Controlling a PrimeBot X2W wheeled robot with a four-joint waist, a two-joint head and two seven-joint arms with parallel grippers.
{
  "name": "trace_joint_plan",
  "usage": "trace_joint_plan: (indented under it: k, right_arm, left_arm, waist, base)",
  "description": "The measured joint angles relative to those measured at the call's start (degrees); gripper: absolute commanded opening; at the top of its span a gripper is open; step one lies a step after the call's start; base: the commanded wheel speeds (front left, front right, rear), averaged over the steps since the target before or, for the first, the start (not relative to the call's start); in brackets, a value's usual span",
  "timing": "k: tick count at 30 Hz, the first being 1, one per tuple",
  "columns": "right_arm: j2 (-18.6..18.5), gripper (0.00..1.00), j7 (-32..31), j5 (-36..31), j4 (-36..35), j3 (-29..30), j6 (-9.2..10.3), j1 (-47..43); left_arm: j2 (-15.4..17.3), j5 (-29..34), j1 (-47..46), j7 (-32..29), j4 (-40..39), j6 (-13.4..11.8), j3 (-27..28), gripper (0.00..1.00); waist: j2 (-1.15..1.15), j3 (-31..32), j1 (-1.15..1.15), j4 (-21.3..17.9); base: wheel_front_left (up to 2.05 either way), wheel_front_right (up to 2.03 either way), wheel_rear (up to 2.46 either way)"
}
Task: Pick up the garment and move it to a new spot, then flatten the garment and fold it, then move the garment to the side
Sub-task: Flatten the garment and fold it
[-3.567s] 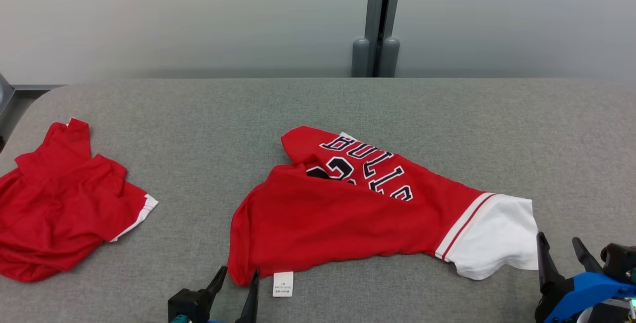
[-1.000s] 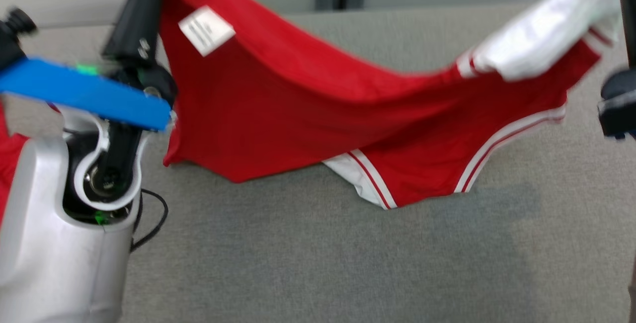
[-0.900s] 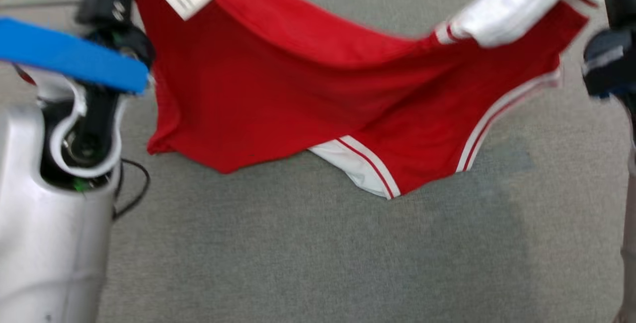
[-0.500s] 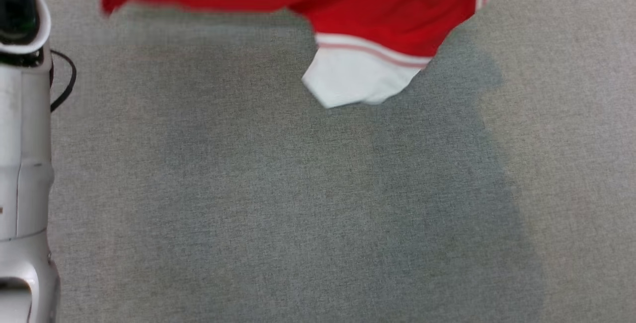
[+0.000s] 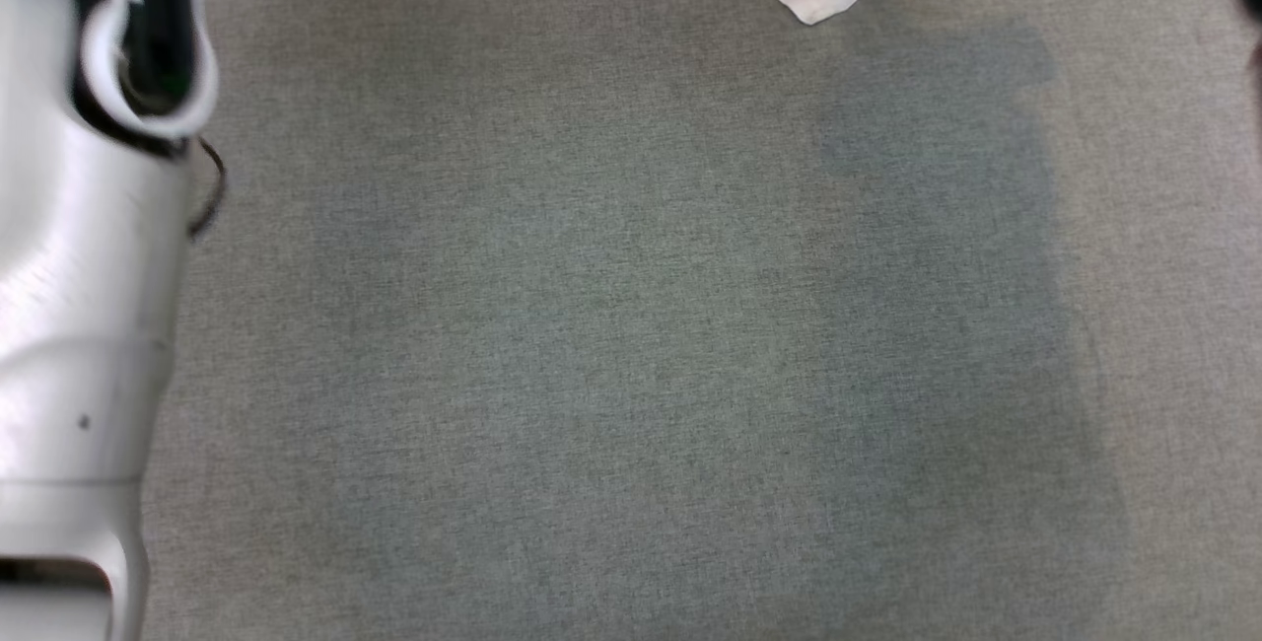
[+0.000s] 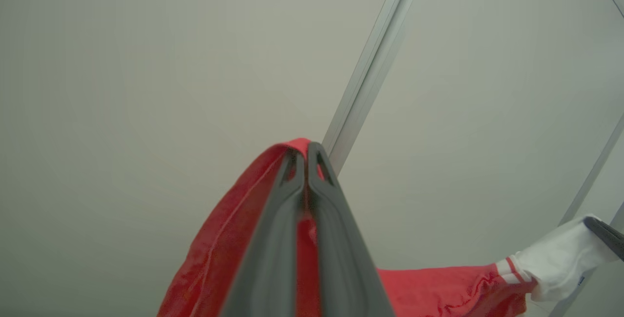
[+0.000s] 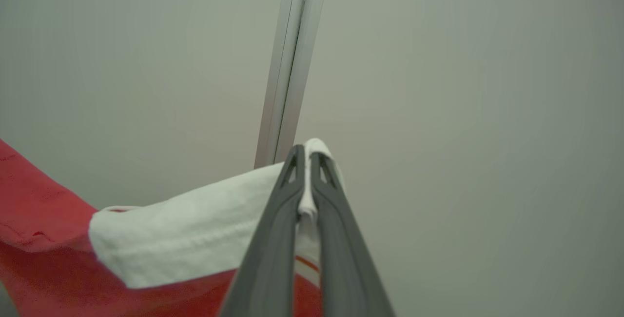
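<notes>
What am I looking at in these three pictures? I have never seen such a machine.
It is a robot with two arms. One picture comes from a camera on its head, looking down at a grey table; the pale left forearm shows at the side. The other two come from cameras on the wrists, looking along the dark fingers. The left gripper is shut on the red edge of a garment; the right gripper is shut on its white part. The garment hangs between them.

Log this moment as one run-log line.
phase: carry | left gripper: shut on garment, red edge | right gripper: shut on garment, white sleeve | garment: slung between both
</notes>
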State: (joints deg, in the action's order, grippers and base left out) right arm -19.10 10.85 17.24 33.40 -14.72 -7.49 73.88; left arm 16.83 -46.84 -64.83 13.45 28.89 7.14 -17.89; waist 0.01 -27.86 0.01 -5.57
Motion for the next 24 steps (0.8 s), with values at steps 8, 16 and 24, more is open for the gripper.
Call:
trace_joint_plan:
  k: [8, 16, 24]
  right_arm:
    - [-3.0, 0.00, -13.8, 13.5, -6.6, -3.4, 0.00, -23.2]
    - [-2.8, 0.00, -27.5, 14.6, -22.5, 11.0, 0.00, -52.0]
    - [11.3, 0.00, -41.4, 5.4, -41.6, 25.0, 0.00, -71.9]
  left_arm:
    - [3.0, -2.4, 16.6, 1.2, -1.5, 0.1, -9.0, 0.00]
    - [2.1, -6.0, 35.6, 1.5, -4.2, -0.2, -8.9, 0.00]
    - [1.2, -6.2, 48.6, 1.4, -9.0, -3.5, -10.1, 0.00]
  waist:
    - [0.00, 2.4, -0.01, 1.6]
    - [-0.03, 9.6, -0.04, 4.1]
    - [-0.03, 15.1, -0.03, 5.0]
  base:
    - [0.00, 0.00, 0.00]
    - [0.00, 0.00, 0.00]
    - [0.00, 0.00, 0.00]
